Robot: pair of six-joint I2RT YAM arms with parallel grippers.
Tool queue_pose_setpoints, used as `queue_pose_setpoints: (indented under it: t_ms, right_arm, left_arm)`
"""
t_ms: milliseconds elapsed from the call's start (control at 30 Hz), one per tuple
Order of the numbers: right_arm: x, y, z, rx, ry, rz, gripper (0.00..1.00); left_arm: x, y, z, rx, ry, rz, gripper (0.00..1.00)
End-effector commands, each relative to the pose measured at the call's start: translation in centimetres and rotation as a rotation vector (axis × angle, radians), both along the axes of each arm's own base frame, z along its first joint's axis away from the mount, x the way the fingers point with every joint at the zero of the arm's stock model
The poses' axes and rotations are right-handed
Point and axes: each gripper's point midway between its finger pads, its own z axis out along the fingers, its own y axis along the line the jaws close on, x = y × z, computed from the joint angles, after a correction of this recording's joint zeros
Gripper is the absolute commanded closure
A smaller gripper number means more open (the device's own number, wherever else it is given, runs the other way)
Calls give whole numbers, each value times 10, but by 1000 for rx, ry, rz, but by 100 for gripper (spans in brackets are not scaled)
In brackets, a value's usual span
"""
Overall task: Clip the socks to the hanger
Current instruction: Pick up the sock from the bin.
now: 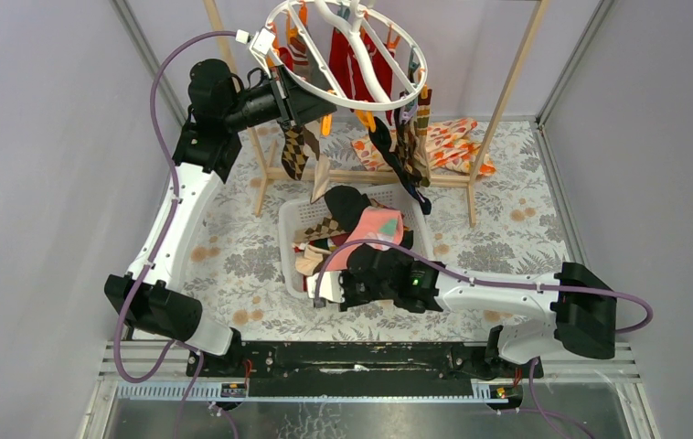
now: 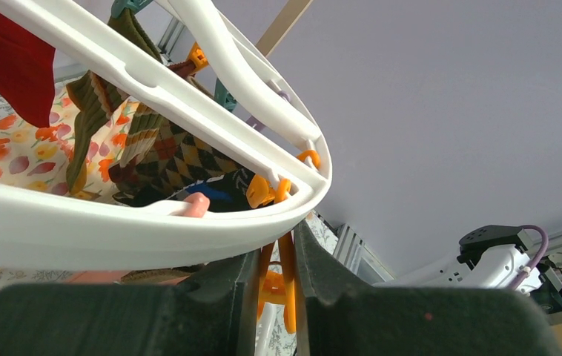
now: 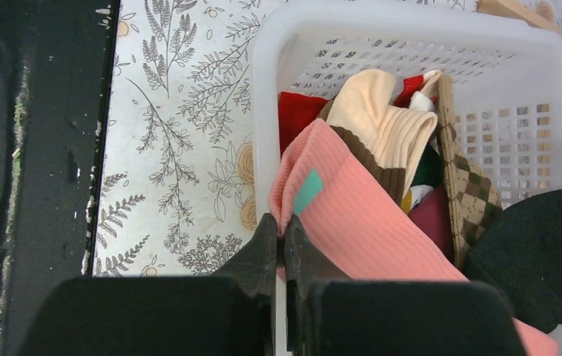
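The right gripper (image 3: 279, 228) pinches the pink ribbed sock (image 3: 359, 222) by its cuff. The left gripper (image 2: 276, 252) squeezes an orange plastic clip (image 2: 288, 293) under the round white plastic hanger (image 2: 115, 237). Best lift the cuff straight into that clip.

One round white hanger (image 2: 115, 230), one white basket (image 3: 411, 18), one wooden rack (image 1: 510, 87), one flowery cloth (image 1: 453, 137), one left arm (image 1: 183, 201), one right arm (image 1: 498, 297). Socks (image 3: 367, 215) too bunched to count.

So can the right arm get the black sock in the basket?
Probably not yet. The black sock lies on top, uncovered, close to the right claw, but that claw is shut on the pink sock, so it would need to let go first.
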Motion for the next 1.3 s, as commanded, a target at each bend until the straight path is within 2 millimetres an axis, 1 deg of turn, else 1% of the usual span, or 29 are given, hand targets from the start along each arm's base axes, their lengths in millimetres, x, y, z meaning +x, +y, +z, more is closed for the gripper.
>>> queue_pose_setpoints:
  t_ms: [0, 167, 267, 300, 333, 400, 433, 500, 567, 633, 767, 800, 933, 1033, 1067, 1100, 1167, 1267]
  right_arm:
    - [7, 10, 20, 41, -23, -31, 100]
    - [12, 14, 53, 148, -18, -79, 100]
    - [21, 14, 80, 247, 31, -144, 100]
    - [24, 12, 94, 295, 72, -170, 100]
    - [33, 13, 113, 378, 115, -213, 100]
    - [61, 1, 149, 539, 203, -397, 100]
    - [72, -6, 162, 589, 251, -468, 100]
    - [80, -14, 183, 663, 348, -545, 100]
    - [84, -20, 200, 717, 391, -586, 100]
    - [84, -22, 213, 773, 429, -610, 100]
    - [93, -29, 243, 956, 515, -661, 100]
    - [94, -29, 248, 998, 525, -661, 100]
    - [110, -35, 264, 1144, 503, -714, 100]
    - [111, -32, 282, 1217, 516, -642, 100]
    - [113, -28, 282, 1206, 551, -618, 100]
    - [109, -21, 291, 1185, 606, -546, 100]
    - [110, -15, 295, 1164, 689, -481, 100]
    - [112, -13, 300, 1166, 770, -401, 100]
  left_arm:
    - [-13, 6, 27, -19, -74, -7, 100]
    - [-14, 5, 26, -18, -75, -13, 100]
    - [-15, 6, 27, -16, -80, -13, 100]
    - [-15, 6, 27, -16, -83, -13, 100]
    - [-16, 6, 27, -15, -84, -15, 100]
    - [-17, 6, 27, -15, -86, -16, 100]
    - [-17, 6, 27, -14, -88, -18, 100]
    - [-18, 6, 25, -12, -91, -21, 100]
    - [-17, 6, 24, -8, -88, -21, 100]
    - [-17, 6, 22, -1, -86, -18, 100]
    - [-17, 7, 20, 7, -87, -6, 100]
    - [-17, 8, 20, 7, -89, -1, 100]
    - [-18, 7, 18, 6, -83, -1, 100]
    - [-25, 3, 19, 7, -89, -37, 100]
    - [-28, 2, 21, 8, -94, -54, 100]
    - [-30, 1, 23, 8, -100, -67, 100]
    - [-34, 0, 26, 5, -113, -88, 100]
    - [-38, -1, 25, -16, -111, -109, 100]
